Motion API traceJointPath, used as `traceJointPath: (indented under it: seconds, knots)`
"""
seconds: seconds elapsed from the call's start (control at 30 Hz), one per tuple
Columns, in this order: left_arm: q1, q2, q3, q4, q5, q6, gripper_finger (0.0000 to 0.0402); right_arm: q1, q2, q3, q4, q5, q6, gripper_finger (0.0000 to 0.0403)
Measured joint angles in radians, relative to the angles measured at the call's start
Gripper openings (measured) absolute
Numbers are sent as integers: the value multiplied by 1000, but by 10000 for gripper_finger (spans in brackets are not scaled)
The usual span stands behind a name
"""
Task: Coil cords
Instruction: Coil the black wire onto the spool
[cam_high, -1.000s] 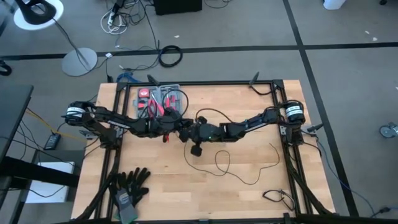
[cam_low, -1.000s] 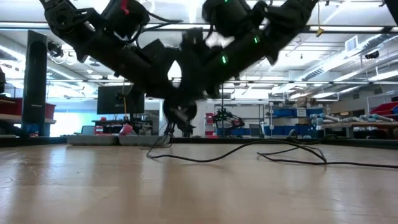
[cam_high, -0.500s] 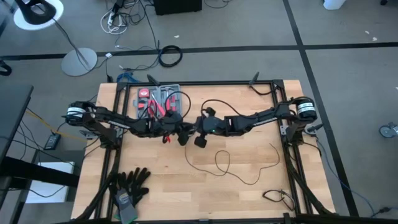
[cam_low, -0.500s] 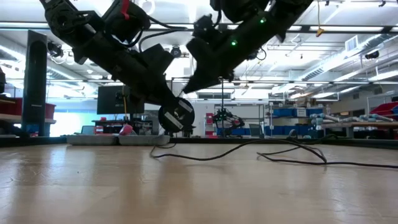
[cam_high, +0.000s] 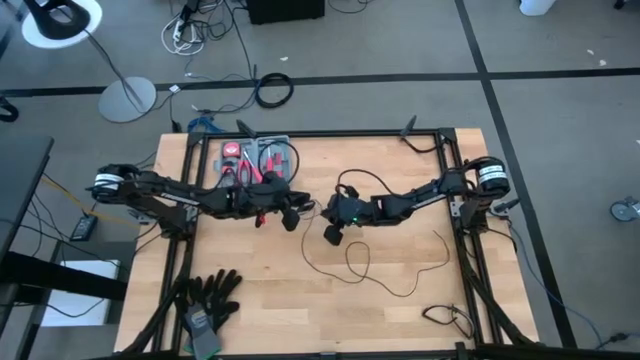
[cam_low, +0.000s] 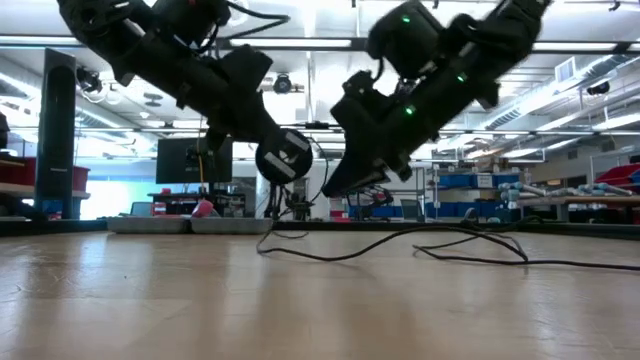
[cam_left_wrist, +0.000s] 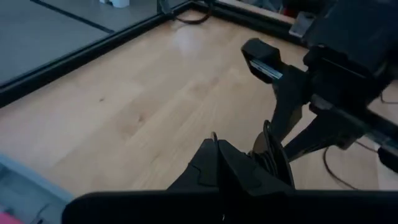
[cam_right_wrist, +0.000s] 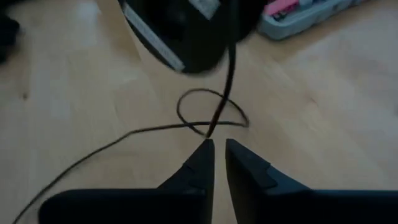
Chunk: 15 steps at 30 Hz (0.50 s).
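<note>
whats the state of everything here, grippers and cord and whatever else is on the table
left gripper: shut, holding the puck up off the table
right gripper: fingers a narrow gap apart, empty, just short of the cords
cords: puck end lifted, rest lying in loose loops on the table, not coiled
tool tray: at the far edge, red-handled tools in it
gloves: lying flat, untouched
</note>
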Motion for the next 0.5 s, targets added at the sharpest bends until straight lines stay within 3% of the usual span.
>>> traceJointPath:
  seconds: [0.2,0.37,0.5]
  knots:
    - [0,-16,-2,-14,-39,13,0,26,0,-124,278,6,35,47]
    - [0,-39,0,-32,-75,13,0,70,-34,-214,310,89,139,35]
    - [0,-51,0,-30,-78,16,0,136,-121,-307,317,96,202,19]
